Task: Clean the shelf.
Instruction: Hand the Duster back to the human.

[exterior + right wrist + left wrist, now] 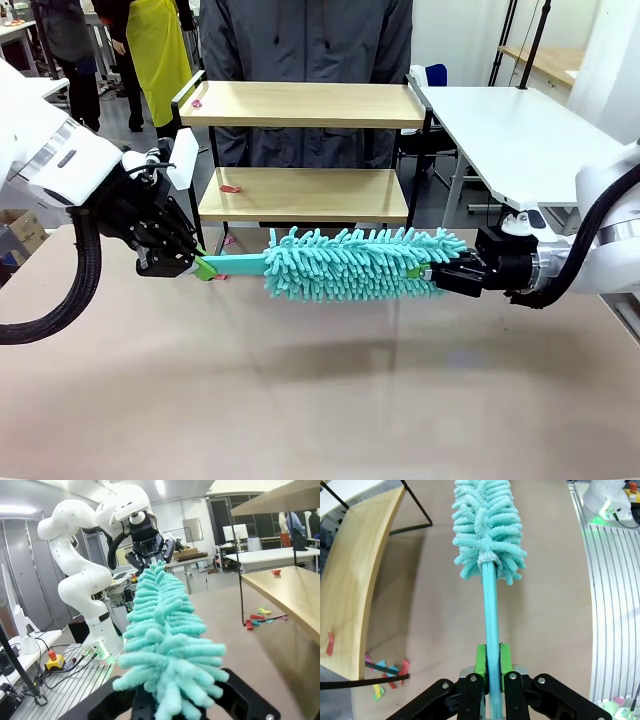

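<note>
Shelf: the shelf point(305, 150) stood at the far edge of the table, just beyond my duster, with a person right behind it; two light boards in a thin black frame.
Debris: a small red scrap point(231, 188) lay on the lower board near its left end, another point(196, 103) on the upper board's left end, and coloured scraps point(387, 672) lay on the table by the shelf's foot.
Duster: the teal fluffy duster point(350, 263) hung level above the table, in front of the lower board, not touching it.
Left gripper: my left gripper point(491, 664) was clamped together on the duster's teal handle point(490, 615), green pads on either side.
Right gripper: my right gripper point(432, 275) was closed on the duster's far tip, buried in the fluff.
Progress: I judged the sweeping not yet finished, since scraps sat on both boards.
Risk: with both ends pinched, pulling the arms out of step could bend the thin handle or tear the fluff.
Risk: a low pass could catch the black side rail and shove the light shelf towards the person.
</note>
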You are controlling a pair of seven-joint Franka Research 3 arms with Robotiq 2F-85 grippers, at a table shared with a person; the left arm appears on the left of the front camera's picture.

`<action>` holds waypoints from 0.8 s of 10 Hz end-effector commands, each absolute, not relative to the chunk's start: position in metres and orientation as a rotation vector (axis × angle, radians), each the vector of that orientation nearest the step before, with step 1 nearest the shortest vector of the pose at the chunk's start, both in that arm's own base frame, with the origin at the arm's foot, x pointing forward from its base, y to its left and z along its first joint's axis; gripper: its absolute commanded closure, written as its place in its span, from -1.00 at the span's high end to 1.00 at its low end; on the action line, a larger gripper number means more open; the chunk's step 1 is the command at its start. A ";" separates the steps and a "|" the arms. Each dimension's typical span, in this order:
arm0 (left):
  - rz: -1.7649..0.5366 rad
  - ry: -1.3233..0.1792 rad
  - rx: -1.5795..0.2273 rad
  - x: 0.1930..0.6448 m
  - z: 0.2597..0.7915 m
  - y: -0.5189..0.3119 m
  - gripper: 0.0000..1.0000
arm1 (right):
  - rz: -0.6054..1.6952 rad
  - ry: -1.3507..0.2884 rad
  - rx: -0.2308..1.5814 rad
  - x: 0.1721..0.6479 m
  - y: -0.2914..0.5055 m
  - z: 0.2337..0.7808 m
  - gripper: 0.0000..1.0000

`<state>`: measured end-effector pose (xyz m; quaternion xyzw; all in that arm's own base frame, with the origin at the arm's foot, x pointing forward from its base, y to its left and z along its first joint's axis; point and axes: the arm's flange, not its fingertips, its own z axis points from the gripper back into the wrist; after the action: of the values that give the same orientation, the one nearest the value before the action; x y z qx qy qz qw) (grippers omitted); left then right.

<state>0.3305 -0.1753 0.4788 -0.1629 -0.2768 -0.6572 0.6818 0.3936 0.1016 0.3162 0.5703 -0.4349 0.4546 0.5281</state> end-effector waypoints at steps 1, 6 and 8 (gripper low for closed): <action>-1.461 -0.632 -0.393 0.329 0.483 -0.178 -0.74 | 1.118 -1.025 1.390 0.400 0.110 0.321 -1.00; -1.452 -0.791 -0.464 0.320 0.497 -0.152 0.51 | 1.086 -1.039 1.363 0.394 0.102 0.316 -1.00; -1.417 -0.876 -0.569 0.314 0.509 -0.124 1.00 | 1.086 -1.039 1.363 0.394 0.102 0.316 -1.00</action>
<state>0.3266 -0.1402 0.5223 -0.2137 -0.3621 -0.6221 0.6605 0.3944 0.1010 0.3150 0.5704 -0.4340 0.4544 0.5289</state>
